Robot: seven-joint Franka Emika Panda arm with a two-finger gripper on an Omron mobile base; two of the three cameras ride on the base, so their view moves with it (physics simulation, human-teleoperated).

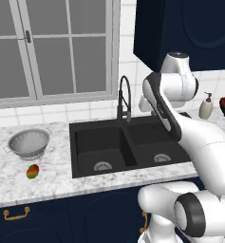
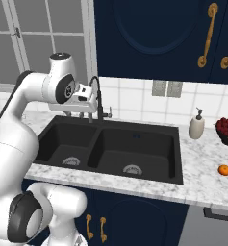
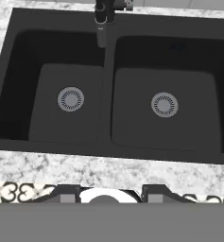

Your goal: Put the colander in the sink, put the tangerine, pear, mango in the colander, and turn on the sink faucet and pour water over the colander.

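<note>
On the left counter, colander beside mango.

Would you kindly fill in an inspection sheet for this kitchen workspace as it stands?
Surface: white marble counter around the black double sink; both basins empty.
Job's things: colander upright on the counter left of the sink, mango in front of it; tangerine on the counter right of the sink; sink faucet behind the divider, no water running.
Clutter: soap pump, dark bowl of red fruit.
End effector: end effector raised above the sink; holding nothing, opening unclear.
Cables: nothing seen.
Surroundings: window, navy cabinets.
</note>
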